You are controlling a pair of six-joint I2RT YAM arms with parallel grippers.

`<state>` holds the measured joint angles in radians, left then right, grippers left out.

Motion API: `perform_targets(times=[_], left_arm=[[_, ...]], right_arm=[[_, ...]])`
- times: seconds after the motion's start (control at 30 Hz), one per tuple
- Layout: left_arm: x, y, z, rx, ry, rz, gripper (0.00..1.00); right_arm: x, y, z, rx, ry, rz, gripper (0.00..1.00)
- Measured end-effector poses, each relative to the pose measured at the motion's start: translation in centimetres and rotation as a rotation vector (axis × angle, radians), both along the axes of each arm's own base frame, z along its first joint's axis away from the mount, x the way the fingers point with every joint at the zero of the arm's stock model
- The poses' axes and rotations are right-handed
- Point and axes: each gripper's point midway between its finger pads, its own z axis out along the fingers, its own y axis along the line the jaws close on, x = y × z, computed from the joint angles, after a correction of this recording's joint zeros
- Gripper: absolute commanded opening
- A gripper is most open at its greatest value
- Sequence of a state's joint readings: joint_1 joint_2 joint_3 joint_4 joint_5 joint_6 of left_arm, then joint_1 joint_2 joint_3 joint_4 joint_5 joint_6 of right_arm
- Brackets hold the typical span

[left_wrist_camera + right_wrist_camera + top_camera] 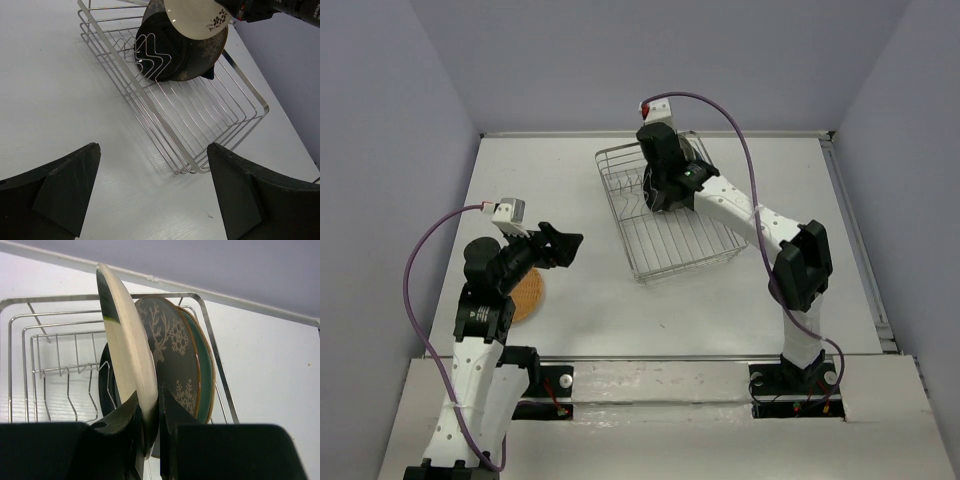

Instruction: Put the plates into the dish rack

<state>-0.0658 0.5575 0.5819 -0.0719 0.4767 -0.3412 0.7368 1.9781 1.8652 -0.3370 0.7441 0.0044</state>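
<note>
The silver wire dish rack (685,245) lies at the back middle of the table. My right gripper (150,407) hangs over its far end, shut on the rim of the small cream plate (125,335), which it holds on edge above the tines. Behind it, the grey patterned plate (172,347) and the pale teal plate (206,372) stand upright in the rack. A small black plate (104,385) stands in front of them. The orange-tan plate (529,296) lies flat on the table by my left arm. My left gripper (560,245) is open and empty above the table, facing the rack (200,115).
The white table (610,310) is walled on the left, back and right by grey panels. The rack's near half (210,107) holds nothing. The right arm (760,225) reaches across the rack's right side.
</note>
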Motion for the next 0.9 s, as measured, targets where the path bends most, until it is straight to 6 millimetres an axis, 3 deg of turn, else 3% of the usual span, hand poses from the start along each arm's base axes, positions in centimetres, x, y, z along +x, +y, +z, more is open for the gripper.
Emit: perform_targets(times=[0.1,0.43,0.67,0.8,0.9], left_arm=[[0.0,0.0,0.0,0.000,0.000,0.000,0.99],[0.1,0.1,0.0,0.001,0.000,0.008,0.99],[0.1,0.2,0.0,0.002,-0.001,0.011,0.99],[0.1,0.2,0.1,0.002,-0.004,0.014,0.99],[0.1,0.2,0.1,0.002,-0.004,0.015,0.99]], right_arm=[[0.0,0.3,0.5,0.036,-0.009,0.005,0.07],[-0.1,1.4,-5.4,0.028,0.098,0.028,0.07],[-0.4,2.0,-6.9,0.062,0.134,0.038,0.08],[-0.4,2.2,-7.3,0.079,0.144,0.042,0.50],[-0.5,2.7,-7.4,0.103,0.154,0.059,0.60]])
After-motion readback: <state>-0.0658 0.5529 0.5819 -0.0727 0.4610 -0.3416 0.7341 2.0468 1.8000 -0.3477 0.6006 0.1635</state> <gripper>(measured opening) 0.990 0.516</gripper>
